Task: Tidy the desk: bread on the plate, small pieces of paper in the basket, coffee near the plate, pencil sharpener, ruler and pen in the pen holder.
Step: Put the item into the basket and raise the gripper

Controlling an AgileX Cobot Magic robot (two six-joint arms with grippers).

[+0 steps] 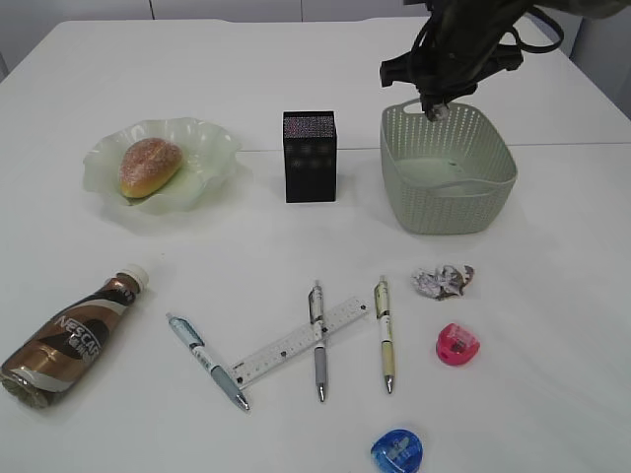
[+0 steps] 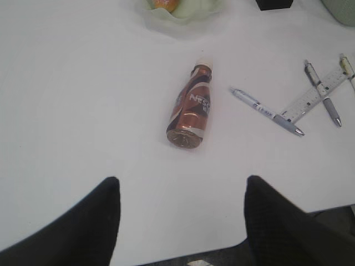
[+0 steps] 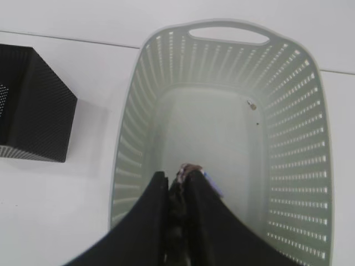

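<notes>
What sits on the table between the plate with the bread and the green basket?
A black pen holder stands between the plate and the basket, apart from both; the exterior view shows it.

White table [image 1: 296, 79]: matte top filling nearly the whole exterior view, a thin seam running across its far half. Pale wall panels [image 1: 227, 8] showing beyond its far edge. Even, soft light falling.

Right end effector [image 3: 178, 183] pinched, left [image 2: 180, 191] agape
</notes>
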